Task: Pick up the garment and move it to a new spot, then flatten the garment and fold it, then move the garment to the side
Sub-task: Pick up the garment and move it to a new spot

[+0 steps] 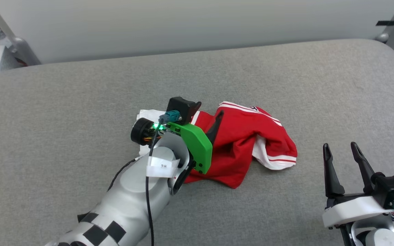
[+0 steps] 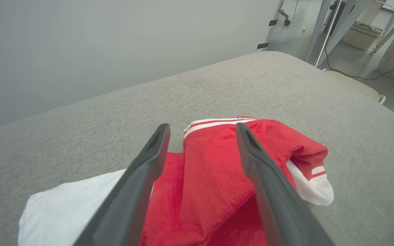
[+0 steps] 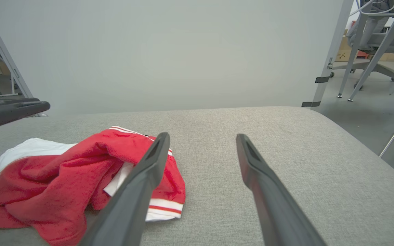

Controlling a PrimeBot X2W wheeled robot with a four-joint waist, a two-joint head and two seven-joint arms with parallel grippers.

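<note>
— Left gripper [image 2: 202, 129] is hovering, jaws spread, directly above the garment [image 2: 217, 177], gripping nothing.
— And the right gripper [image 1: 340, 147]?
— Gaping too, empty; the garment is lying crumpled on the grey table [image 1: 80, 102], off to its left.

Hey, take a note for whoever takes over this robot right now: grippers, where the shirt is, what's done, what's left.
Left gripper: open, over the garment, gripping nothing.
Right gripper: open, empty, off to the garment's right.
Garment: crumpled heap in the middle of the grey surface.
Done: no flattening or folding visible.
To do: flatten, fold, move aside.
</note>
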